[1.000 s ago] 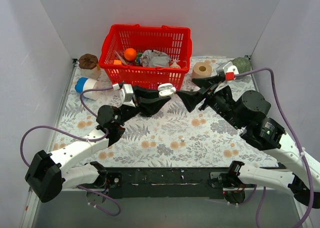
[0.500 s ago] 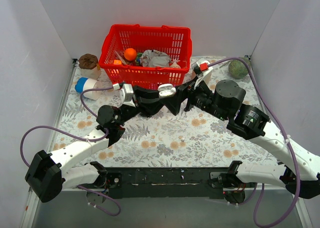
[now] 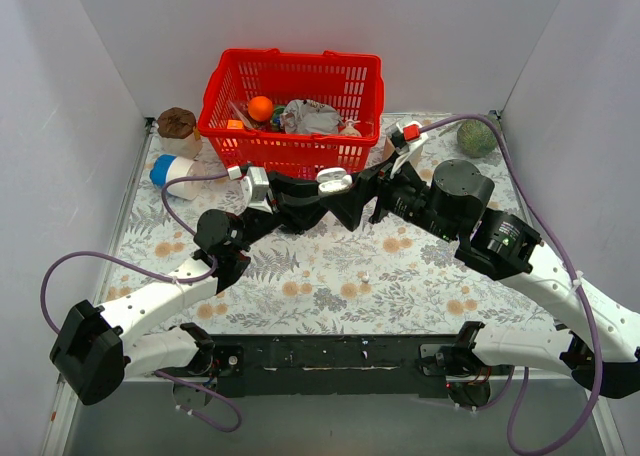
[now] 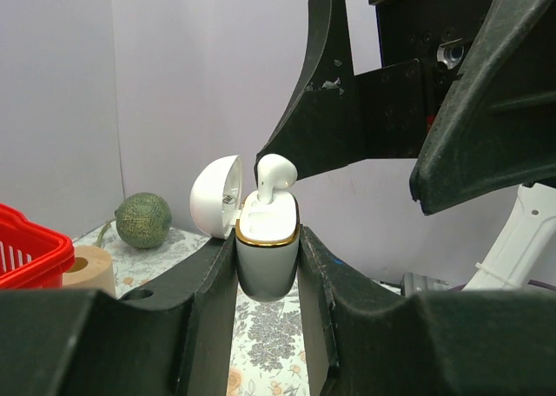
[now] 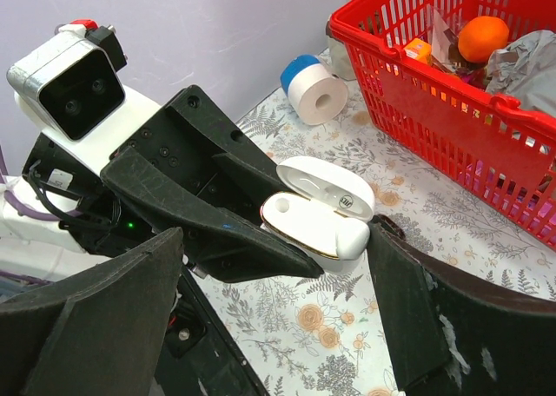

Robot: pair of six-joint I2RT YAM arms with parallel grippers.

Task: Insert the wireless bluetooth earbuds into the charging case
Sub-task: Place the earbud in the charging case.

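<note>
The left pincer [image 4: 268, 240] clamps the white case [image 4: 268, 270] at mid-frame of the left wrist view, lid open, one white earbud [image 4: 274, 175] standing in it. The right pincer [image 5: 276, 233] gapes wide, fingers either side of the case.

Left end effector [image 5: 294, 229] pinches the open charging case [image 5: 323, 212].

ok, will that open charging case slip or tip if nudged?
Probably slippery: the charging case is glossy and rounded, pinched at its sides by the left pincer. The earbud stands proud, so may pop out if bumped.
</note>
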